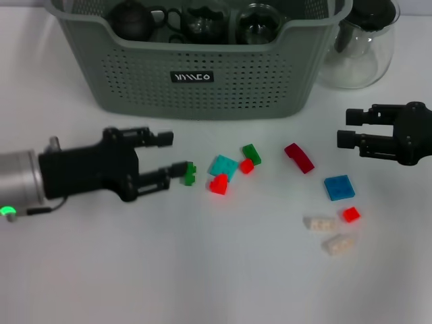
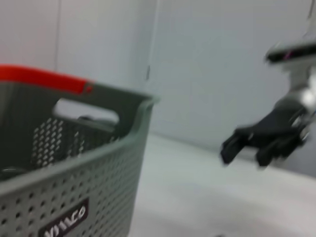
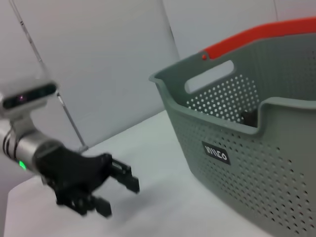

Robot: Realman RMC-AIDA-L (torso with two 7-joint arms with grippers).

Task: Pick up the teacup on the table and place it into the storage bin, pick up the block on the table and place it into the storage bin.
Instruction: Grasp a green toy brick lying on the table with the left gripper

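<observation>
The grey-green storage bin (image 1: 202,81) stands at the back of the table; it also shows in the left wrist view (image 2: 74,168) and the right wrist view (image 3: 256,148). No teacup shows on the table; dark and glass tea vessels (image 1: 131,19) sit inside the bin. Several small blocks lie in front of the bin. My left gripper (image 1: 175,154) is open, low over the table, and a green block (image 1: 190,173) lies right at its lower fingertip. The left gripper (image 3: 121,198) is seen from across the table. My right gripper (image 1: 343,128) hovers open at the right, holding nothing, and appears far off as the right gripper (image 2: 243,157).
A clear glass pitcher (image 1: 361,47) stands to the right of the bin. Loose on the table are a teal block (image 1: 223,165), red blocks (image 1: 218,184), another green block (image 1: 252,154), a dark red one (image 1: 299,157), a blue one (image 1: 339,187) and cream ones (image 1: 320,223).
</observation>
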